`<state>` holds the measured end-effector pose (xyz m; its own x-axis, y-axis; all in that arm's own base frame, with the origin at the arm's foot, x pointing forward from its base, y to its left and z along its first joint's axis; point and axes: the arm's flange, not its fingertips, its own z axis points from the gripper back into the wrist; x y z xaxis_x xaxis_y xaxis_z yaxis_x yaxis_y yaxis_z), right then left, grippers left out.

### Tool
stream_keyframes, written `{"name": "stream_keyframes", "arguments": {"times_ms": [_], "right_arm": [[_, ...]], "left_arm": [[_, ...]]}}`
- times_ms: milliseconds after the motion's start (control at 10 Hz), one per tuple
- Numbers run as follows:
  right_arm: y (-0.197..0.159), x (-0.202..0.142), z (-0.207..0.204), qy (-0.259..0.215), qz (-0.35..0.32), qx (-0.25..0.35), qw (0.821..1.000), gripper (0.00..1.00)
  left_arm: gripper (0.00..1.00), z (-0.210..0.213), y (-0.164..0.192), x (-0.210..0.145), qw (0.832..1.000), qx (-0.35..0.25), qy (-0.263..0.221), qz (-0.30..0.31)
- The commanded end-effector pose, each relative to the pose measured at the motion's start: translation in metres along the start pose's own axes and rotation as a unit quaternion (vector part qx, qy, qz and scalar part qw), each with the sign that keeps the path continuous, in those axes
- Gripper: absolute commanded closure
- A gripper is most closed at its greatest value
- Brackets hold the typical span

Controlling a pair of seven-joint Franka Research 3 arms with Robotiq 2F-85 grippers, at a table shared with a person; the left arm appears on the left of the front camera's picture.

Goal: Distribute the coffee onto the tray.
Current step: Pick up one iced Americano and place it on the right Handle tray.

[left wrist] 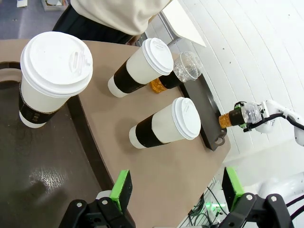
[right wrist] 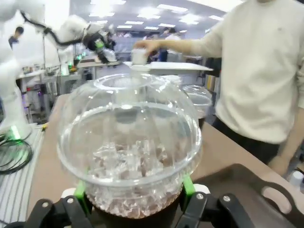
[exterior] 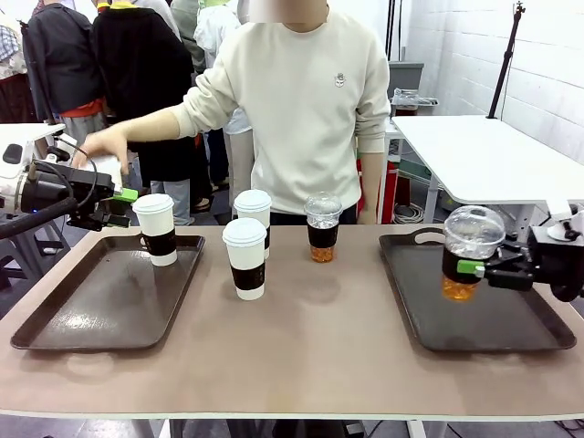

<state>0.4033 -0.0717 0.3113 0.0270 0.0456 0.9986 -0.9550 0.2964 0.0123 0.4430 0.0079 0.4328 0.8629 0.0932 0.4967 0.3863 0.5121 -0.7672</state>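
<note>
Coffee in a clear dome-lidded cup (exterior: 467, 239), amber drink at the bottom and a dark sleeve around it, sits clenched in the right claw (exterior: 473, 268). The green pads press on the sleeve from both sides, as the right wrist view shows, with ice visible under the dome. That cup is over the middle of the right tray (exterior: 534, 333), slightly tilted; whether its base touches the tray I cannot tell. The left claw (left wrist: 176, 190) is released, its jaws wide apart with nothing between them. It hangs at the far edge of the left tray (exterior: 55, 330), just beside a white lidded cup (exterior: 157, 228) but not touching it. This cup stands upright on that tray near its far right corner. On the bare tabletop (exterior: 319, 356) between the two trays stand three more drinks, all upright. A second white cup (exterior: 246, 259) is nearest the robot, a third white cup (exterior: 255, 212) is just behind it, and a clear cup (exterior: 323, 230) with amber drink stands apart to their right, toward the far edge. At that far edge stands a person in a cream sweater, one hand (exterior: 102, 146) stretched out above the left arm.
</note>
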Motion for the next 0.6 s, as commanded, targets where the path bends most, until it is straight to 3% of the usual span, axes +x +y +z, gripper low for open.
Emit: {"name": "stream_keyframes", "arguments": {"times_ms": [0,200,300,500], "right_arm": [[-0.026,0.005,0.000,-0.036,-0.028,-0.012,0.999,0.18],[-0.026,0.010,0.002,-0.037,-0.029,0.006,0.999,0.18],[-0.022,-0.002,0.007,-0.011,-0.020,-0.016,1.000,0.18],[-0.022,-0.002,0.007,-0.011,-0.020,-0.016,1.000,0.18]], "left_arm": [[0.00,0.001,-0.002,-0.002,1.000,0.000,0.000,0.001],[0.00,0.001,-0.002,-0.002,1.000,0.000,0.000,0.001],[0.00,0.001,-0.002,-0.002,1.000,0.000,0.000,0.001],[0.00,0.001,-0.002,-0.002,1.000,0.000,0.000,0.001]]}}
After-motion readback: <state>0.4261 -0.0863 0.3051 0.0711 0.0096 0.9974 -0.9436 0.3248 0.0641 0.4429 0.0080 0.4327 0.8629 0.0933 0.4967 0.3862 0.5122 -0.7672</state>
